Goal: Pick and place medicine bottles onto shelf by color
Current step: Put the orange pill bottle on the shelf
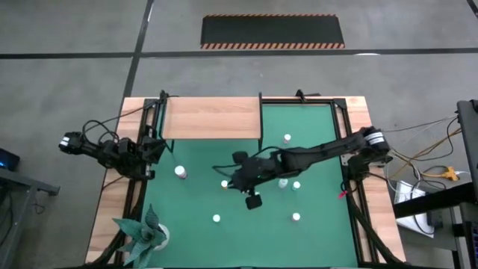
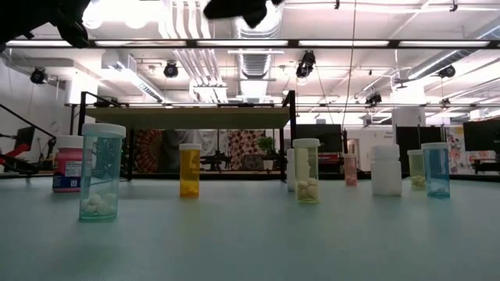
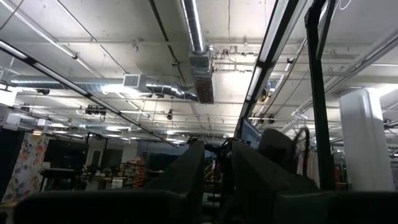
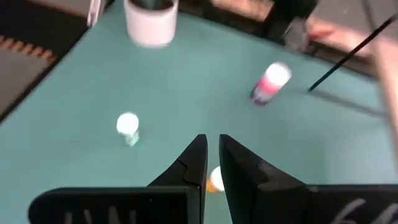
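Observation:
Several small white-capped medicine bottles stand upright on their bases on the green mat [image 1: 314,119]. Among them are a pink one [image 4: 270,83], an orange one [image 2: 190,169] and a pale green one [image 4: 128,126]. The shelf [image 1: 213,118] is a light-wood board at the far left of the mat, with black posts at its edge. My right gripper [image 4: 211,146] hovers shut over the mat's middle [image 1: 240,179]. It is above the orange bottle [image 4: 216,180], which shows just under its fingertips. My left gripper [image 3: 217,158] waits slightly open at the table's left edge, aimed at the ceiling.
A paper plant in a white pot [image 1: 146,235] stands at the near left corner. More bottles [image 1: 296,217] are scattered over the right and near parts of the mat. Black frame posts [image 1: 351,179] run along both sides of the table.

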Robot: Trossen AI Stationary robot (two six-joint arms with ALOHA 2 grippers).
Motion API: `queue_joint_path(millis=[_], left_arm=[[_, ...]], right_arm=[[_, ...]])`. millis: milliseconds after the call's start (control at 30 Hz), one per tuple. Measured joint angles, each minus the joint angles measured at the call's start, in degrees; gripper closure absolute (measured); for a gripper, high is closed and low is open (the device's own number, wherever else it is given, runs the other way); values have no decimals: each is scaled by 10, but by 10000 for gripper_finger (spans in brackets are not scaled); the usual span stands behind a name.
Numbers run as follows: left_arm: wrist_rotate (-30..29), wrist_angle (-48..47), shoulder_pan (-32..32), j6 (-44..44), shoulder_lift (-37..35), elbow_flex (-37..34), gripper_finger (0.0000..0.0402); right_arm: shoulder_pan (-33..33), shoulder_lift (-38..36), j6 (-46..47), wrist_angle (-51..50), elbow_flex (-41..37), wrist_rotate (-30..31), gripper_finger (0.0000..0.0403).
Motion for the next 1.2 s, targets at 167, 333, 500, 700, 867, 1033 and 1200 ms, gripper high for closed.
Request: queue_joint_path(millis=[167,333,500,700,867,1033,1200], left_arm=[[0,4,0,1,-3,0,336],[0,7,0,1,-6,4,336],[0,6,0,1,-8,4,336],[0,5,0,1,-8,4,336],[0,4,0,2,-7,4,336],[1,5,0,2,-8,4,336],[1,10,0,7,-8,4,336]], right_arm=[[4,19,40,-8,13,0,369],[14,41,76,-26,23,1,337],[29,64,99,-22,41,26,269],[38,109,119,-26,48,52,189],[39,137,130,-22,59,75,151],[39,180,128,-36,94,140,147],[35,222,124,-100,144,243,159]])
